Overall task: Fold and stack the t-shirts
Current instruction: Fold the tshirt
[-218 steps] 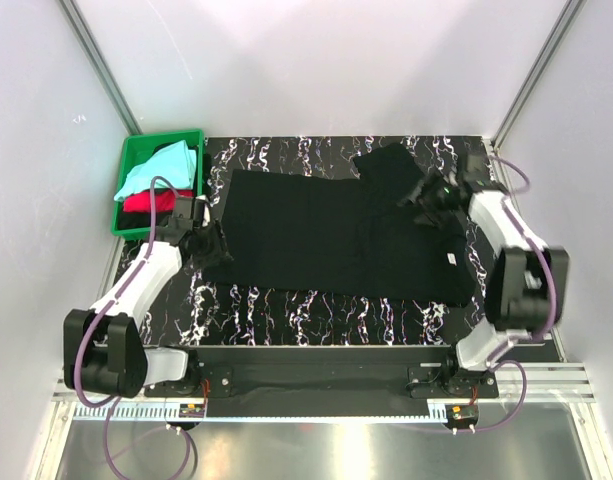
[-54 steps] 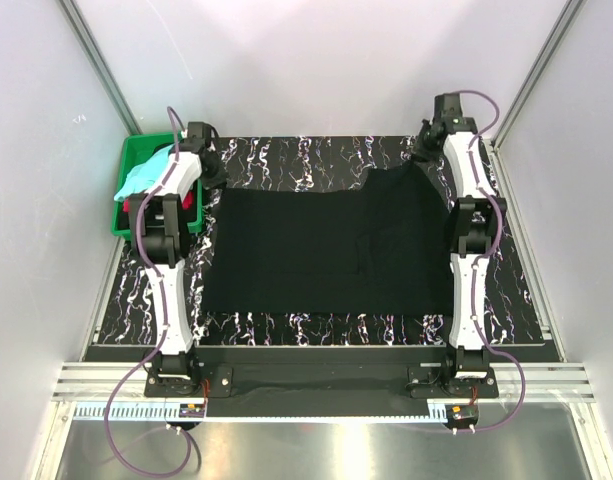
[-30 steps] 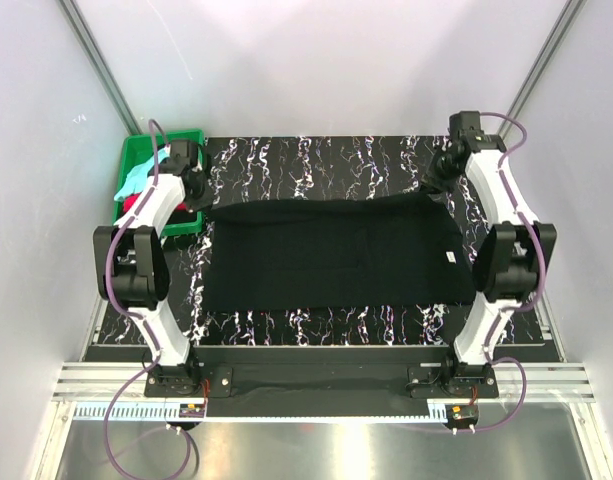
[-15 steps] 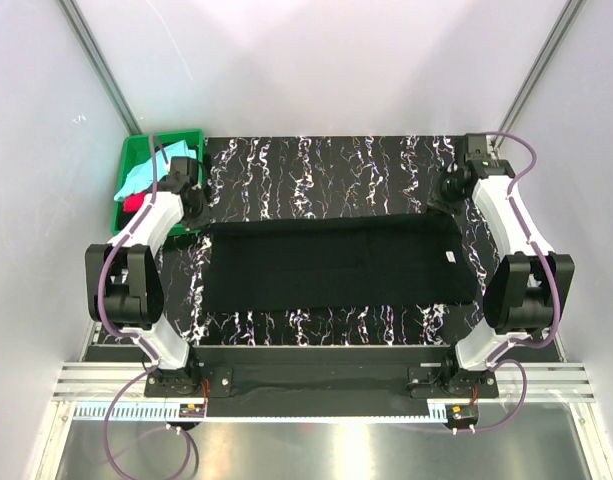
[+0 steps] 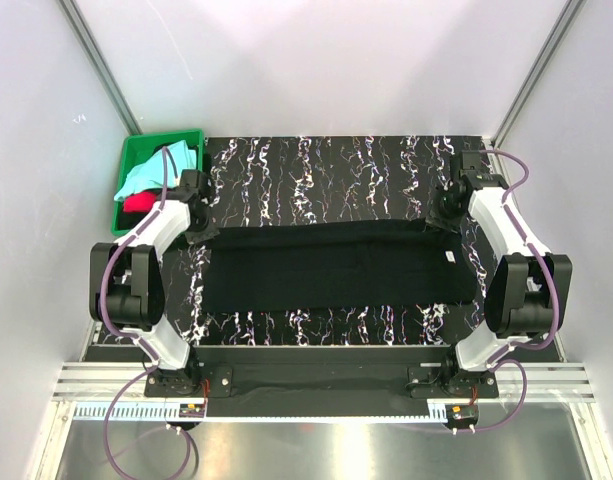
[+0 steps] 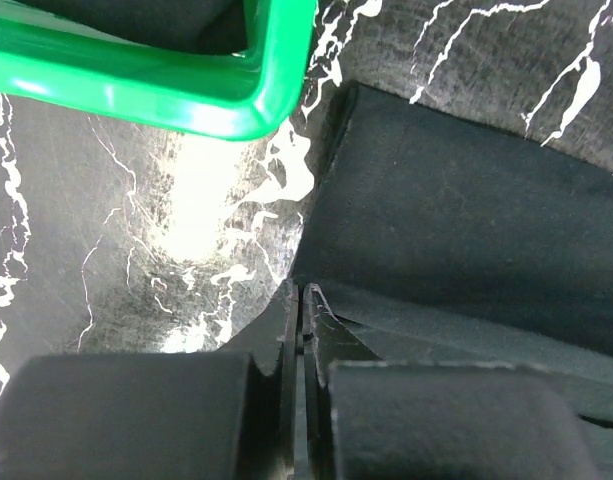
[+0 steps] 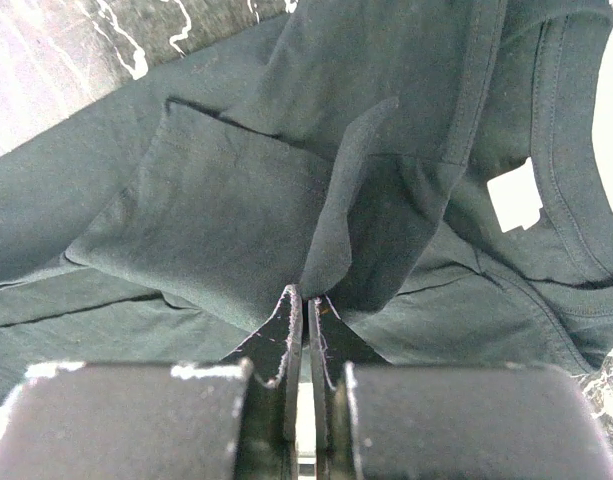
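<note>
At upper left the green crate point(image 5: 166, 135) holds the aqua tee point(image 5: 146, 176) and red tee point(image 5: 138, 203), beside it the left gripper point(image 5: 199, 232) pinches the far left corner of the black tee point(image 5: 336, 265), which lies as a wide band across mid-frame, and the right gripper point(image 5: 441, 217) is clamped on its far right edge near the white label point(image 5: 451, 258).

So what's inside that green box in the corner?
The green crate holds a bunched pale aqua t-shirt, with a red t-shirt beside it at the near end. Black cloth shows beneath them at the near end, and the crate's floor is covered.
</note>
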